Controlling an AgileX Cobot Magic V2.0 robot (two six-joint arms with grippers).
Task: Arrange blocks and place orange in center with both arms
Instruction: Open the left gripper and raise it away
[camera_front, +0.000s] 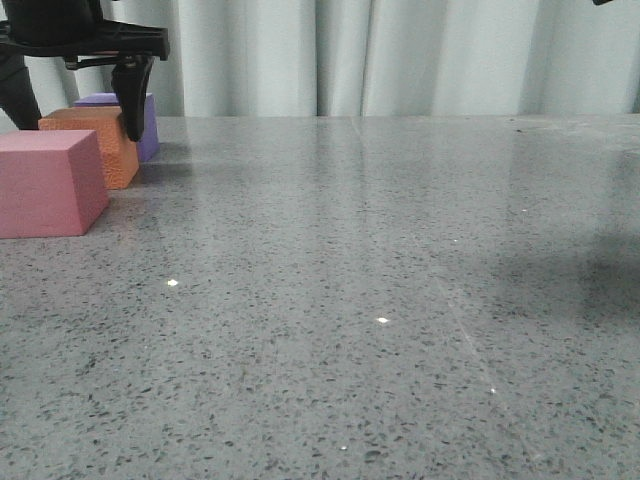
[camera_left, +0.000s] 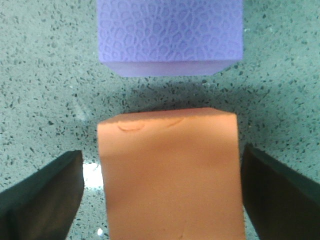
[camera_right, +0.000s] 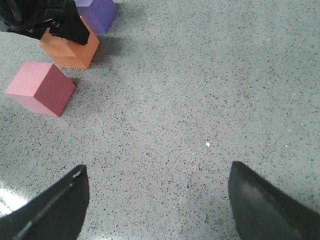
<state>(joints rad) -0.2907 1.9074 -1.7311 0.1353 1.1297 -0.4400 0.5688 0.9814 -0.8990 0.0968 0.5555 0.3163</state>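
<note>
At the upper left of the front frame, the left hand (camera_front: 70, 105) hangs over the orange cube (camera_front: 100, 140), spread open with one dark finger on each side of it; the left wrist picture shows a sliver of grey bench (camera_left: 50, 100) between each finger and the cube's flanks, so nothing is clamped now. The purple cube (camera_left: 170, 35) sits just beyond the orange one, apart from it by a shadowed strip of bench, while the pink cube (camera_front: 50, 180) stands nearer the camera at the left edge of the front frame, close to the orange cube, though I cannot tell whether they touch. The right hand (camera_right: 157, 200) is also spread open, empty, over bare bench toward the lower part of its own picture, well apart from all three cubes. The likely next step is lifting the left hand away, leaving the orange cube between the other two, and the risks lie in the crowding: a finger going up off-centre could nudge the pink or purple neighbour, and the gap looks narrower on one side, so the rising fingers may twist the soft-looking foam cube or drag it into the purple cube.
</note>
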